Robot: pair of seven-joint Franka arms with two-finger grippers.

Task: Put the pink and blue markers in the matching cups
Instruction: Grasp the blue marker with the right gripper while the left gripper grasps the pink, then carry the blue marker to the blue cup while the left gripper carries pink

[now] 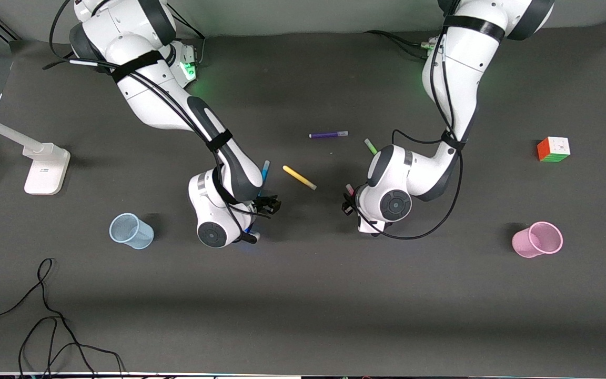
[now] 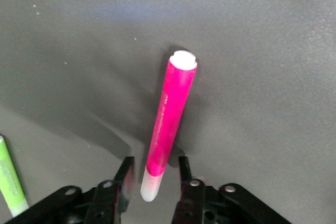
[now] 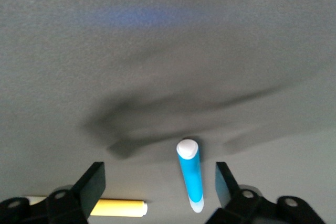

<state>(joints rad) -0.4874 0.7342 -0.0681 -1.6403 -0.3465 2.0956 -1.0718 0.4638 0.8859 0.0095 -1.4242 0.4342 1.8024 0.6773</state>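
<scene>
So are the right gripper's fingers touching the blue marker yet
Apart. The right wrist view shows the right gripper open, with bare table between each finger and the blue marker.

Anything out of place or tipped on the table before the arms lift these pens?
Both cups stand upright: the blue cup toward the right arm's end, the pink cup toward the left arm's end. A marker dropped from above would likely miss. Otherwise the pink marker and blue marker lie flat between the fingers.
</scene>
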